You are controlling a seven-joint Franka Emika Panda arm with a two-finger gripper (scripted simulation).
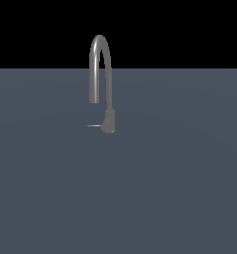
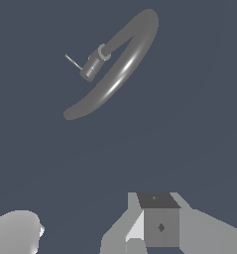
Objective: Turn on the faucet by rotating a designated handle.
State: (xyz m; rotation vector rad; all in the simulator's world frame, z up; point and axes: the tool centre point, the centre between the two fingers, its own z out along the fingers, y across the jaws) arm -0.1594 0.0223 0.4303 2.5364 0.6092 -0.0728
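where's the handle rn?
In the exterior view, the handle sticks out horizontally from the faucet base toward that view's left, below the spout's outlet.

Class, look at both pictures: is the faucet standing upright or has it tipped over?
Upright. In the exterior view the faucet stands on its base, spout arching overhead, with the handle sticking out sideways at the base.

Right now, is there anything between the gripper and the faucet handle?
Yes. In the wrist view, the curved spout lies between the gripper and the handle on the faucet.
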